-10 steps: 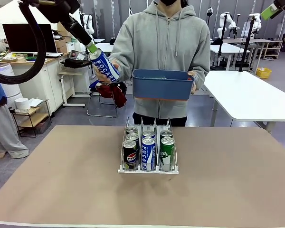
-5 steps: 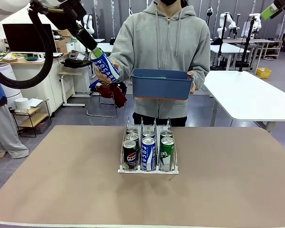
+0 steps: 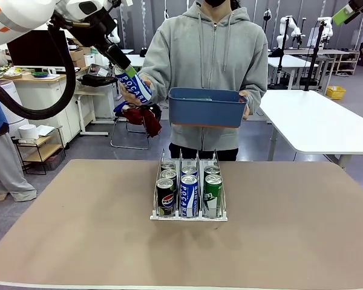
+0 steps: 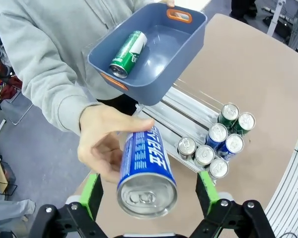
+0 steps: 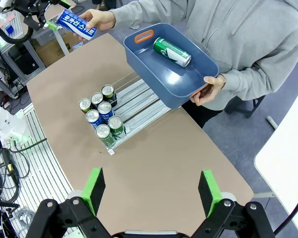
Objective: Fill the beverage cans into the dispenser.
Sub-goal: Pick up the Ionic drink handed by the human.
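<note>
Because the person's hand [image 4: 102, 144] holds the Pocari Sweat can [image 4: 145, 163] out tilted, silver top toward the robot, this reads as a handover. The can is in the air on the person's side, well above the table [image 3: 290, 241].

Left gripper [image 4: 149, 192]: jaws wide, one green pad to each side of the can top. A gap shows on both sides, so it is not gripping. The hand cups the can from one side and below, probably to leave its flanks free for the pads.

Right gripper [image 5: 151, 191]: jaws apart, nothing between them, high over the table and apparently waiting.

The person's other hand carries the blue bin [image 4: 176, 47] against the chest. One green can [image 4: 128, 53] lies on its side in it, likely next in line.

The dispenser [image 5: 139, 101] stands mid-table with seven cans upright, all at its robot-side end. One lane has three and the other two have two each. The far ends of the lanes are bare, which suits loading from there.

Hard to make out:
- Front view: the bin wall hides the green can, and the front row of cans masks those behind.
- Wrist views: the racked cans show mostly their tops, so brands are uncertain.
- The palm covers part of the Pocari can's far side.
- Front view: the gripper overlaps the can top, so contact cannot be judged there.
</note>
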Tool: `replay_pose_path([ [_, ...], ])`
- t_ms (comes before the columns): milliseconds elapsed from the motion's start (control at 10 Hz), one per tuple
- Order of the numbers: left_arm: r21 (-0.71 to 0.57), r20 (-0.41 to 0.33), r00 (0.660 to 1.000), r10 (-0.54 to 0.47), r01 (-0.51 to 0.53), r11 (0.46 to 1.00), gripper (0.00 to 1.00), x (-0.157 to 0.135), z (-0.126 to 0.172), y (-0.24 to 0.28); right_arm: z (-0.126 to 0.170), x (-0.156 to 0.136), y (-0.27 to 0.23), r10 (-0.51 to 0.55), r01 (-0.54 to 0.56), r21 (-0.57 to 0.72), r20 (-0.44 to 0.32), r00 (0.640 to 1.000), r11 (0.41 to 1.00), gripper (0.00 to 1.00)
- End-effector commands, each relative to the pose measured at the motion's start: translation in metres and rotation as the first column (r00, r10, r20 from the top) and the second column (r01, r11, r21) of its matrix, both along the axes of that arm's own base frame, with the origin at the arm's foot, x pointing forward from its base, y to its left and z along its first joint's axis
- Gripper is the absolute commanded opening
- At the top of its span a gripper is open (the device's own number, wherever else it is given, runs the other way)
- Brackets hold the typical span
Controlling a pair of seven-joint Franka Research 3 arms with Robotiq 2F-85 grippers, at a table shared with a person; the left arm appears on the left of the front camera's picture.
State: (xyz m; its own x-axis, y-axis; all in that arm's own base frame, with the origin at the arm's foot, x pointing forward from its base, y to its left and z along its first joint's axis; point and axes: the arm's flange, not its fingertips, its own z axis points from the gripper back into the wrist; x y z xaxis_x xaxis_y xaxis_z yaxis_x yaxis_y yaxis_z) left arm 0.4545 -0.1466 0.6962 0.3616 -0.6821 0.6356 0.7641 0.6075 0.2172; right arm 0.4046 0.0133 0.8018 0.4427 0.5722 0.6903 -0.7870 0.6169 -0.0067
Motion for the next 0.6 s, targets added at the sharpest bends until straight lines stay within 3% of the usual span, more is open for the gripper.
replay_pose_path([
  [0,-0.036,0.022,1.000,-0.012,0.013,0.999,1.00,0.006,-0.012,0.002,-0.001,-0.001,0.000,-0.002,0.002,0.002,-0.004,1.000,1.000,1.00],
  [500,-0.006,0.011,1.000,-0.006,0.006,1.000,1.00,0.012,-0.025,0.003,-0.001,-0.001,0.000,-0.002,0.002,0.002,-0.004,1.000,1.000,1.00],
])
